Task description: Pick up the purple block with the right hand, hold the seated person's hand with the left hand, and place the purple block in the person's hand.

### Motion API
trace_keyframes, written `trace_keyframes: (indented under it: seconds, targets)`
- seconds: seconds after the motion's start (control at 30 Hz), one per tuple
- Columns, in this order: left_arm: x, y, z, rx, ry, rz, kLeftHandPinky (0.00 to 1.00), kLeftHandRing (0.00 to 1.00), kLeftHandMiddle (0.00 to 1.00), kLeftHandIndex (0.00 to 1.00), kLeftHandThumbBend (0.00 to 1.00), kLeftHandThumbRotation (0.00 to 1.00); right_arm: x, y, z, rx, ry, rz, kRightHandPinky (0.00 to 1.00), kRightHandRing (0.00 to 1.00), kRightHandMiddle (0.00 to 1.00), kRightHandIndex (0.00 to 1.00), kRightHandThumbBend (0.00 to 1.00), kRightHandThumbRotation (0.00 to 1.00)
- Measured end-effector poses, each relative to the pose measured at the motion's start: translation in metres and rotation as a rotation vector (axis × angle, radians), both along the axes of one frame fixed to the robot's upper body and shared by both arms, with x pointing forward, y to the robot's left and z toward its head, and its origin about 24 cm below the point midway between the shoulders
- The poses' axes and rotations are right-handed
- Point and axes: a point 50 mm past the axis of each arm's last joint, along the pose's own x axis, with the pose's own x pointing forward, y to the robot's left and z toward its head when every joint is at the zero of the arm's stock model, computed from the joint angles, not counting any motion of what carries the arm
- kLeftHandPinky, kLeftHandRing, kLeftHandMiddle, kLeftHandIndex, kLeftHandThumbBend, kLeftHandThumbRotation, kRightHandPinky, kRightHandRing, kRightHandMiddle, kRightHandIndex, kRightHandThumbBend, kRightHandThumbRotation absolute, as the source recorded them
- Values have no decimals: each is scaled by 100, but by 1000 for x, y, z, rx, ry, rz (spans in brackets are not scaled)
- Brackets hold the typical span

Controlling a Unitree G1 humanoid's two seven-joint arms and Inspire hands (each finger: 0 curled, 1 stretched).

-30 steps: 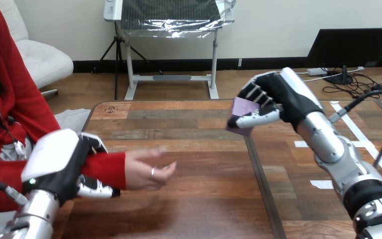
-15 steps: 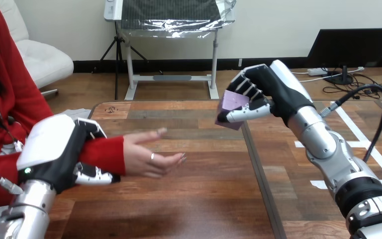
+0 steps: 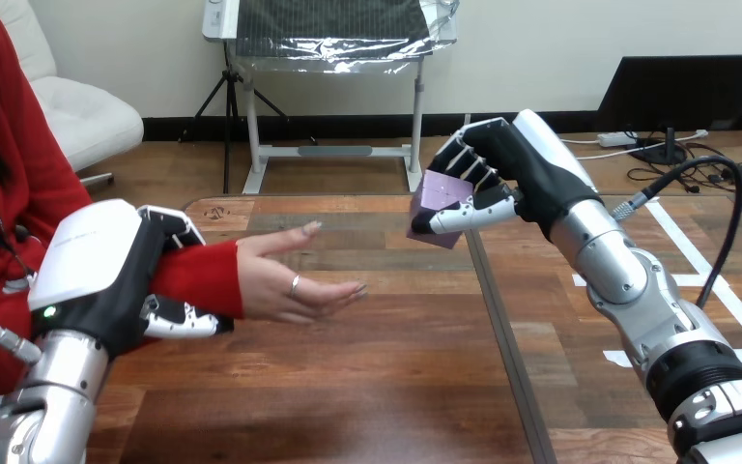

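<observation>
Leftward and a little upward since a second ago, the right hand is carrying the small purple cube-shaped block closer to the person's hand, which is itself rising slightly above the brown wooden plank table. Fingers and thumb of the right hand are curling round the block, gripping it in the air over the table's middle, apart from the person's hand. That hand is lying open, its fingers stretching toward the table's middle. The left hand is clasping the person's wrist over the red sleeve, fingers wrapping across the top and thumb pressing underneath.
</observation>
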Motion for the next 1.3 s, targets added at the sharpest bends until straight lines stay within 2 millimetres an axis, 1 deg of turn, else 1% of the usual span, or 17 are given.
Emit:
trace_keyframes:
  seconds: [0.3,0.8,1.3]
  targets:
    - [3,-4,2,-18,-15,-5,29,34,39,40,85,0,-2,10,0,21,2,38,40,42,46,47,73,0]
    - [6,-11,3,-53,-22,-13,28,34,40,40,84,0,-9,29,-3,43,0,114,40,42,46,47,73,0]
    - [8,-17,3,-73,-25,-28,27,32,39,40,85,0,-16,48,-4,63,-11,186,37,40,44,46,72,0]
